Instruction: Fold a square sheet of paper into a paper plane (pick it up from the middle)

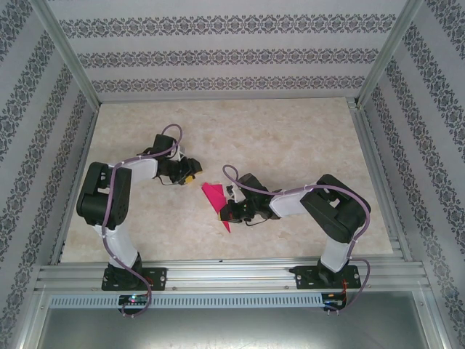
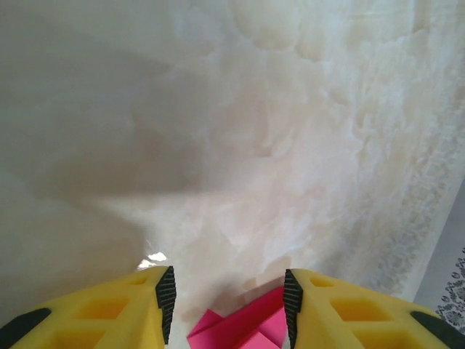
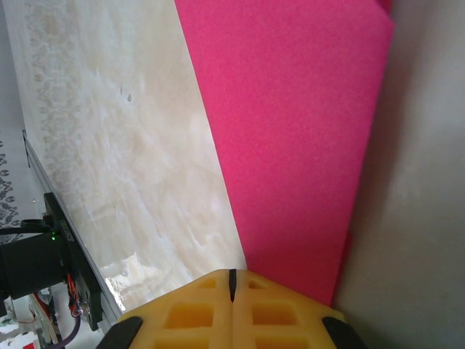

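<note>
Top view: magenta sheet of paper (image 1: 213, 197) lies flat on the marbled table (image 1: 290, 138), a little toward 6 o'clock of the table's centre. It is folded into a narrow wedge, broad end toward 11 o'clock, point toward 5 o'clock.

Left gripper (image 1: 190, 173) sits at the paper's 10 o'clock, just beside the broad end. Left wrist view: yellow fingers (image 2: 109, 316) stand apart, bare table visible between them. A folded pink corner shows in the gap at 6 o'clock of the frame, up against the right-hand pad. Nothing is clamped between the pads. Cannot tell whether the paper actually touches either pad.

Right gripper (image 1: 227, 212) is at the paper's 5 o'clock, over the pointed end. Right wrist view: the two yellow fingers meet tight, only a thin dark seam between them, jaws closed. No paper is visible in the seam. The pink sheet runs from 12 o'clock of the frame down to the fingertips, its lower corner passing under the right-hand finger. Cannot tell whether the tips press on it.
</note>
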